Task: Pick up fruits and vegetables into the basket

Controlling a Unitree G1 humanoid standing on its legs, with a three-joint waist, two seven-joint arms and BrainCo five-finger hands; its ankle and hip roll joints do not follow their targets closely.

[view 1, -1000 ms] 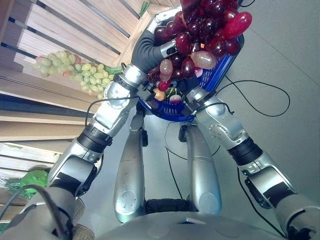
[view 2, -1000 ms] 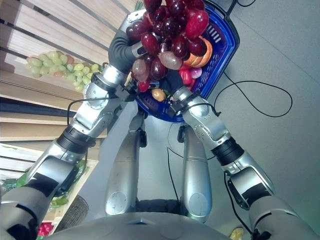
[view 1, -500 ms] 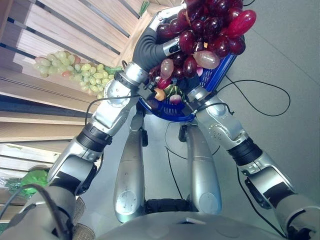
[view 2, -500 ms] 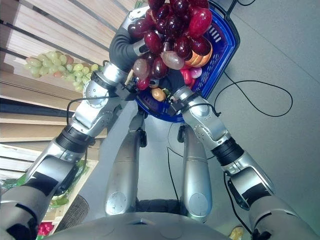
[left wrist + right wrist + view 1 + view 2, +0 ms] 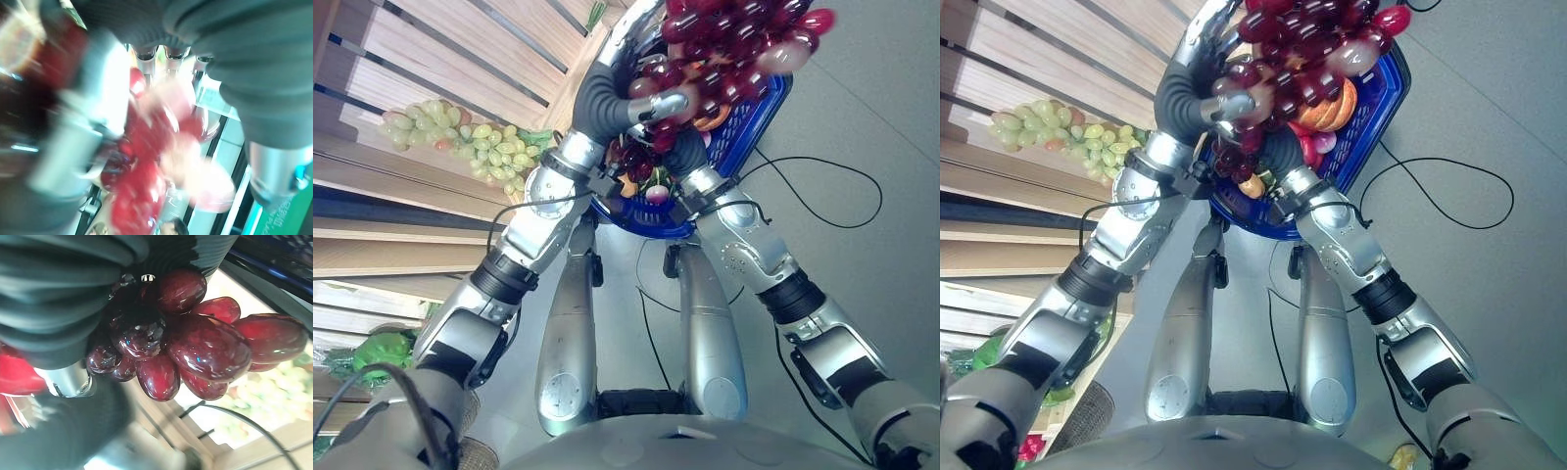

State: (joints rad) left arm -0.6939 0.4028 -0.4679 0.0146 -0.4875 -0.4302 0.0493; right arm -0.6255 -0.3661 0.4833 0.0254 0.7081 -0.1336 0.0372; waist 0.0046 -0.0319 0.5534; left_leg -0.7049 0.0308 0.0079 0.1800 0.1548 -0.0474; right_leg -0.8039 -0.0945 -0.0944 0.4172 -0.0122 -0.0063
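My left hand (image 5: 651, 103) is opening on a bunch of dark red grapes (image 5: 734, 29), lifted over the blue basket (image 5: 1378, 103). The grapes swing past its fingers in the left wrist view as a red blur (image 5: 146, 147). My right hand (image 5: 687, 155) is over the basket; its fingers have closed among the grapes. Some of the red grapes (image 5: 195, 347) hang close before the right wrist. A pumpkin (image 5: 1329, 106) and a small potato lie in the basket.
A bunch of green grapes (image 5: 470, 137) lies on the slatted wooden shelves (image 5: 431, 59) to my left. Green leafy produce (image 5: 377, 352) sits lower on the shelves. Grey floor (image 5: 871, 117) spreads to the right.
My left hand has begun to open on the red grapes over the basket, and the bunch has swung to the right. The right arm and the basket have stayed put.
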